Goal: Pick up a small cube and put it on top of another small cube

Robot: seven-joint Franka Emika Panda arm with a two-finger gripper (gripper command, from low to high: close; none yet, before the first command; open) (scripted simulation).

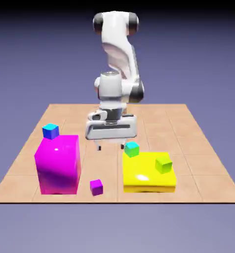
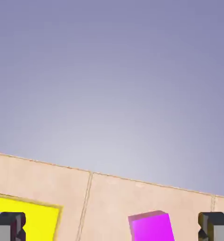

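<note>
Nearest the camera sits the small cube [image 1: 96, 187], low on the table [image 1: 198, 173] between the big magenta block [image 1: 58, 164] and the yellow block [image 1: 149, 172]. Our gripper [image 1: 111, 147] hangs farther back, fingers spread wide and holding nothing. We think it could bump the big blocks going down, because they crowd the little cube.

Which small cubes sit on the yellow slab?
The small green and teal cubes, resting on the flat yellow slab; the blue and purple small cubes don't.
</note>
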